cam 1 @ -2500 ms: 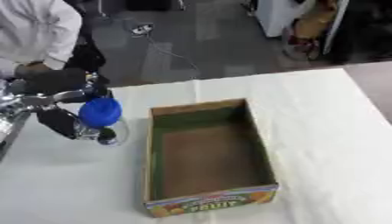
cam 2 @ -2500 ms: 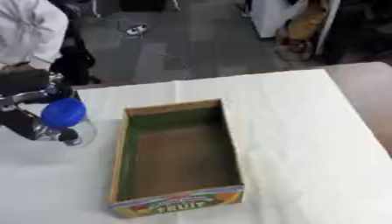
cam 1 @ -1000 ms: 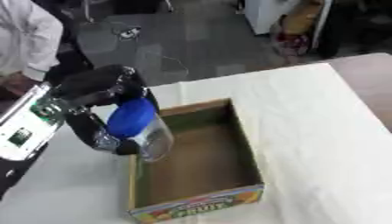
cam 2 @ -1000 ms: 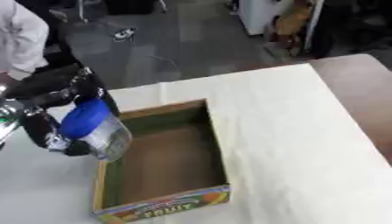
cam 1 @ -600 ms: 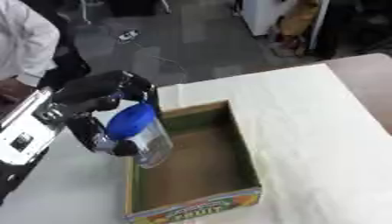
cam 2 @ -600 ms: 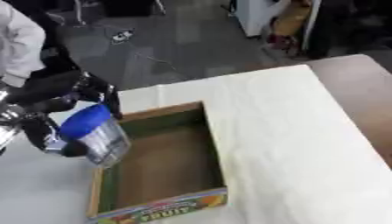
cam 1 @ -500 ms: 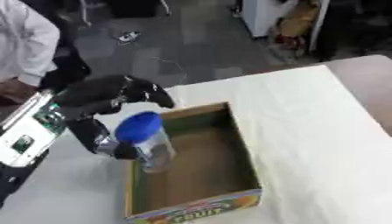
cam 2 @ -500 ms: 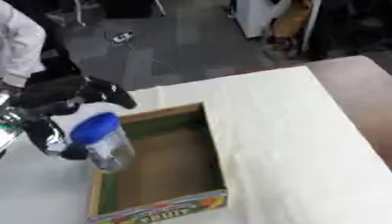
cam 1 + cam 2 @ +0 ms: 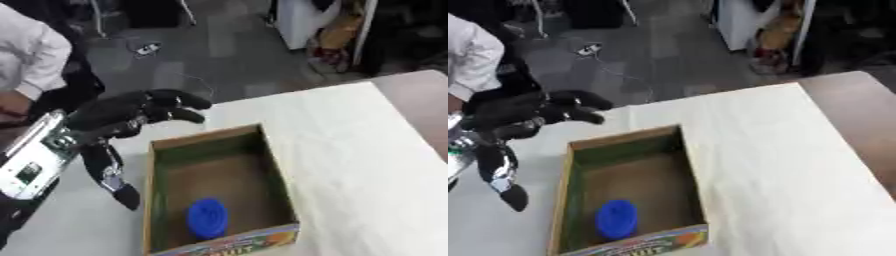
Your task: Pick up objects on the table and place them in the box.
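A clear jar with a blue lid [image 9: 207, 218] lies inside the cardboard box [image 9: 280, 185], near its front wall, lid facing up toward me. The box has a green inner rim and a printed fruit label on its front. My left hand [image 9: 131, 114] hovers open above the box's far left corner, fingers spread and holding nothing, thumb hanging down beside the box's left wall. My right hand shows in no view.
The box sits on a white cloth-covered table [image 9: 350, 140]. A brown tabletop edge [image 9: 859, 100] shows at the right. A person in a white sleeve [image 9: 31, 55] stands at the far left, off the table.
My left hand carried the blue-lidded jar over the box, let it go, and opened; the jar now lies in the box. The camera has also shifted.
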`<move>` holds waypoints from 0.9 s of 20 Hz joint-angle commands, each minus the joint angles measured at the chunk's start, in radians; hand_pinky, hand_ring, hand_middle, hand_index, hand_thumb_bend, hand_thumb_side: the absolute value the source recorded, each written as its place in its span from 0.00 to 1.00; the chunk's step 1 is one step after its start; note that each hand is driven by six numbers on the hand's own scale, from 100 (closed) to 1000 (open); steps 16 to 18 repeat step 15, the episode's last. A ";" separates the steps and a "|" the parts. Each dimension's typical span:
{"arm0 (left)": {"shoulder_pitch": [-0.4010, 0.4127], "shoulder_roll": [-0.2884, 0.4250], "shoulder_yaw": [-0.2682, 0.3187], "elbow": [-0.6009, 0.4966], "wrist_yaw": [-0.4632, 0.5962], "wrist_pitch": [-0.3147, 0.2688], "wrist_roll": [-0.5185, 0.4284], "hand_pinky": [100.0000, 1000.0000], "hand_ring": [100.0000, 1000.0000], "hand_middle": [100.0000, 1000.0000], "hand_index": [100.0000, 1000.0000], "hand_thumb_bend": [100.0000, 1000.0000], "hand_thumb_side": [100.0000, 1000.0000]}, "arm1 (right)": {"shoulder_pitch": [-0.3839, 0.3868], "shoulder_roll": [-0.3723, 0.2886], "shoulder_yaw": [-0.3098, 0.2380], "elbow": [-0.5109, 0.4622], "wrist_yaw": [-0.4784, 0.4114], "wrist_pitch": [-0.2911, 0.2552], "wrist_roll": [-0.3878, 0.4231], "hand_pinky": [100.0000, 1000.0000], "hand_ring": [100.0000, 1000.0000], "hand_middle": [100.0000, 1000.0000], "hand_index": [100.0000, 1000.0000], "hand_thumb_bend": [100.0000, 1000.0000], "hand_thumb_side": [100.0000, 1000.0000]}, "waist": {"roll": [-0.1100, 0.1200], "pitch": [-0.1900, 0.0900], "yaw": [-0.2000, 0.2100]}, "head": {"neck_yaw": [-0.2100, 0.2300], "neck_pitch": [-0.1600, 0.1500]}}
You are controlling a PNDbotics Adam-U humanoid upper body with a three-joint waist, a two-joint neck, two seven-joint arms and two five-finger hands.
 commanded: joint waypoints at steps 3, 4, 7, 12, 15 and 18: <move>0.162 0.122 0.010 -0.294 0.221 -0.034 0.158 0.41 0.45 0.64 0.69 0.19 0.87 | 0.046 -0.039 -0.023 -0.010 0.031 -0.019 -0.002 0.25 0.26 0.37 0.75 0.00 1.00 | -0.020 -0.043 0.052 | -0.061 -0.125; 0.224 0.134 0.016 -0.378 0.270 -0.025 0.174 0.40 0.44 0.64 0.69 0.19 0.87 | 0.064 -0.045 -0.026 -0.010 0.039 -0.028 -0.001 0.25 0.26 0.37 0.75 0.00 1.00 | -0.025 -0.051 0.068 | -0.076 -0.158; 0.373 0.102 0.014 -0.489 0.418 -0.024 0.143 0.34 0.39 0.63 0.70 0.24 0.81 | 0.122 -0.065 -0.032 -0.010 0.059 -0.056 0.006 0.25 0.26 0.37 0.76 0.00 1.00 | -0.042 -0.085 0.111 | -0.131 -0.222; 0.533 -0.091 0.007 -0.504 0.683 0.018 -0.048 0.34 0.38 0.63 0.69 0.23 0.84 | 0.232 -0.101 -0.033 -0.010 0.091 -0.113 0.029 0.25 0.26 0.37 0.76 0.00 1.00 | -0.076 -0.153 0.188 | -0.243 -0.274; 0.515 -0.165 0.034 -0.504 0.842 0.080 -0.149 0.36 0.40 0.65 0.71 0.21 0.84 | 0.292 -0.118 -0.025 -0.010 0.106 -0.144 0.060 0.26 0.26 0.37 0.76 0.04 1.00 | -0.092 -0.189 0.232 | -0.318 -0.310; 0.515 -0.165 0.034 -0.504 0.842 0.080 -0.149 0.36 0.40 0.65 0.71 0.21 0.84 | 0.292 -0.118 -0.025 -0.010 0.106 -0.144 0.060 0.26 0.26 0.37 0.76 0.04 1.00 | -0.092 -0.189 0.232 | -0.318 -0.310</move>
